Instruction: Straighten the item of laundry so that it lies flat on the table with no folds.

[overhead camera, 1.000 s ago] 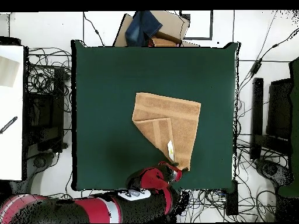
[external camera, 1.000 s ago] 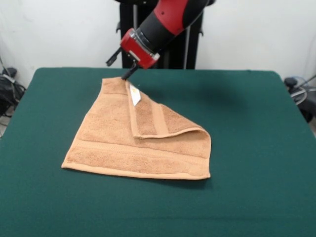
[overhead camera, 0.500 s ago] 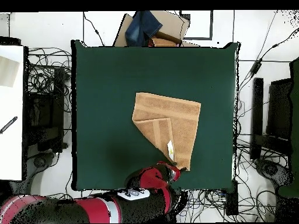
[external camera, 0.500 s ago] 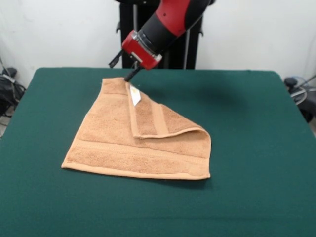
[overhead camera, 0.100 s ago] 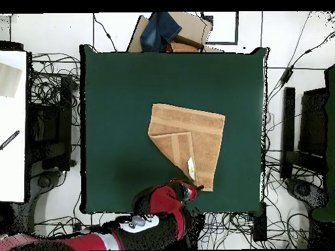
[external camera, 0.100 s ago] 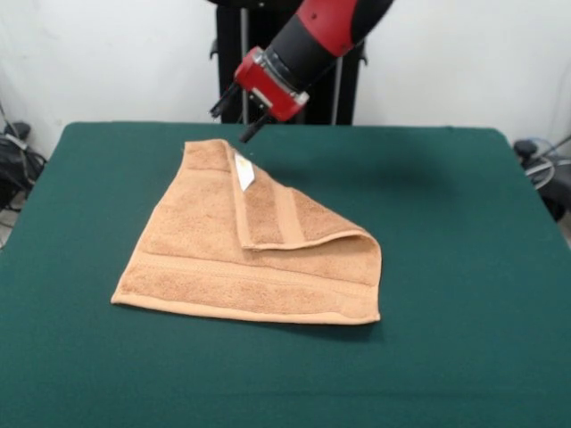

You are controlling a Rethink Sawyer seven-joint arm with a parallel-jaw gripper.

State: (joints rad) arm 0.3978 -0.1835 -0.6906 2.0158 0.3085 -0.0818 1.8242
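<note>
Front view: claw (external camera, 0.100 s ago: 251, 133) fingers indistinct; towel (external camera, 0.100 s ago: 259, 241) corner folded over.

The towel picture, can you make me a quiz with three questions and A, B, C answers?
1. Where is the claw?
A. Above the towel's far corner
B. Resting on the folded flap
C. Past the near table edge

2. What colour is the table cover?
A. Blue
B. Dark green
C. White

3. How does the towel lie?
A. Fully flat
B. Rolled into a tube
C. One corner folded over

Answers: 1 A, it hangs just off the cloth near the white tag. 2 B, green cloth surrounds the towel. 3 C, a flap lies doubled over the towel.
</note>
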